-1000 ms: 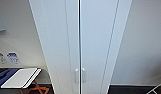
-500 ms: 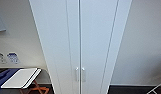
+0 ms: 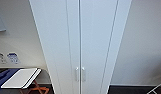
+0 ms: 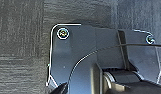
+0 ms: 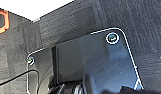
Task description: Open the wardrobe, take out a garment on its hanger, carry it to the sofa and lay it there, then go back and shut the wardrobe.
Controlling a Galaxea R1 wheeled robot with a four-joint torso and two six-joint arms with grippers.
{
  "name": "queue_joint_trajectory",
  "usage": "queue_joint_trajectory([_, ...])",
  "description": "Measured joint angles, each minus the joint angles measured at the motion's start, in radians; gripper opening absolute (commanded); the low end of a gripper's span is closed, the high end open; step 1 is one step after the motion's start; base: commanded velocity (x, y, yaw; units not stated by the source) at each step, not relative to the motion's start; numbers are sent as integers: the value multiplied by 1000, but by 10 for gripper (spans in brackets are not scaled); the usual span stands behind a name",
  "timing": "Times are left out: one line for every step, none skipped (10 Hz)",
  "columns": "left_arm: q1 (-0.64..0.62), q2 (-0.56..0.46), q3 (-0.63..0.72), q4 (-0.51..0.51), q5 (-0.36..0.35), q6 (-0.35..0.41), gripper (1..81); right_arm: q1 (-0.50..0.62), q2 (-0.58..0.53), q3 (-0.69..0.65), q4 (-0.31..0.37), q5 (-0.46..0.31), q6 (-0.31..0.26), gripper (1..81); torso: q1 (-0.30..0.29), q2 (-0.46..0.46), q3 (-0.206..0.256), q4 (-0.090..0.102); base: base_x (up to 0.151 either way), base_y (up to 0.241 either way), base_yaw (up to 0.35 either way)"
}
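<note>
Wardrobe (image 3: 79, 37) doors shut before us. We judge doors light, rigid; best hold is handles (image 3: 80, 74) at centre seam. Claw states: we cannot tell.

Wardrobe (image 3: 79, 37): tall, narrow, white, two full-height doors, both shut. Doors meet at a thin dark vertical seam down the middle of the front. Each door has a long recessed panel line running parallel to the seam. Pair of small vertical white handles (image 3: 80, 74), one on each side of the seam, low in the head view. Stands upright against a pale wall, base on dark floor
</note>
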Motion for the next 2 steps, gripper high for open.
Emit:
queue_joint_trajectory([6, 54, -60, 12, -15, 3, 811, -25, 55, -67, -34, -3, 0, 811, 0, 0, 0, 0, 0, 0, 0])
queue_joint_trajectory([15, 103, -111, 22, -21, 3, 811, -47, 104, -134, -66, -8, 0, 811, 0, 0, 0, 0, 0, 0, 0])
